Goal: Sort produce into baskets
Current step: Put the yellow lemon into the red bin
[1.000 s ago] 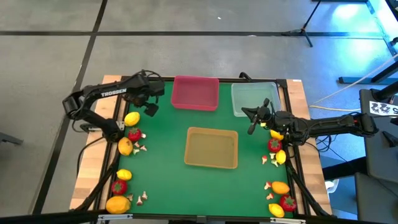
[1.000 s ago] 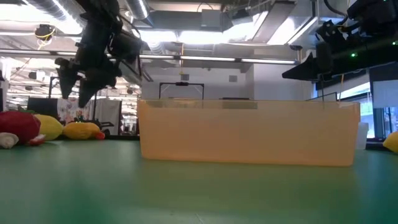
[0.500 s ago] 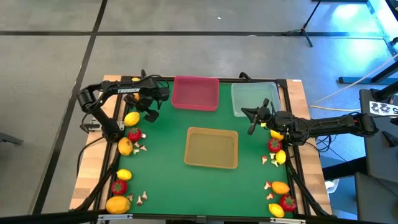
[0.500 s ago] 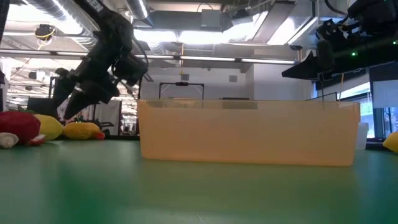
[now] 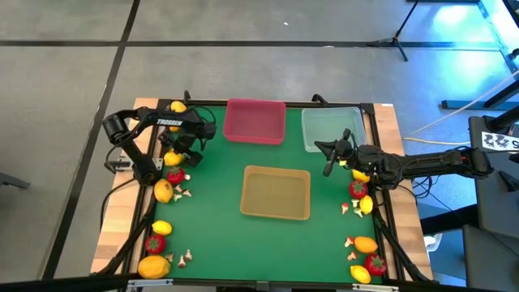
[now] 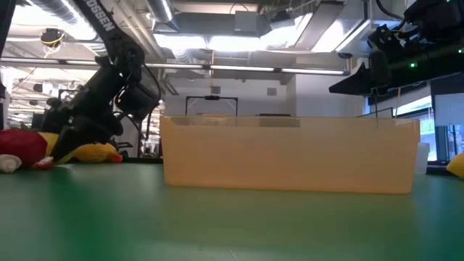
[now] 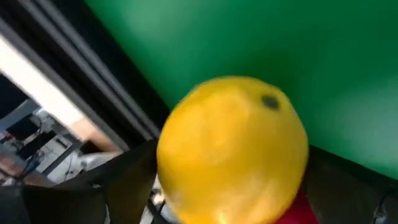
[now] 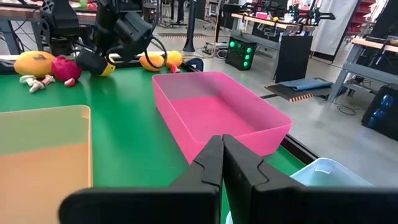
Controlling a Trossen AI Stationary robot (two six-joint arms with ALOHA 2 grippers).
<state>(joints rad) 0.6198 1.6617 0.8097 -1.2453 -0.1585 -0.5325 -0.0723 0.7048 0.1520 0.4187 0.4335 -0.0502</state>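
My left gripper (image 5: 173, 154) is open and low at the table's far left, its fingers on either side of a yellow lemon (image 7: 233, 146); it also shows in the low view (image 6: 64, 147). A red fruit (image 5: 174, 174), another lemon (image 5: 163, 191) and mushroom bits (image 5: 183, 193) lie just nearer. My right gripper (image 5: 328, 156) is shut and empty, held above the table beside the clear basket (image 5: 332, 130). The pink basket (image 5: 255, 122) stands at the far middle and the tan basket (image 5: 276, 193) in the centre. My left gripper comes down slanting from the table's left side, with one finger (image 7: 127, 183) on each side of the yellow lemon (image 5: 169, 156), which rests on the green mat. Whether the fingers touch the lemon, I cannot tell.
More produce lies along the left edge (image 5: 154, 243) and the right edge (image 5: 362, 188), down to both near corners. One lemon (image 5: 177, 106) sits on the green mat at the far left. The green mat between the tan basket and the near edge is bare.
My left gripper has gone from beside the pink basket toward the table's left and near edges and down, tipping forward, until its open fingers stand around the yellow lemon. The lemon in the mat's far-left corner has come into view from under the arm.
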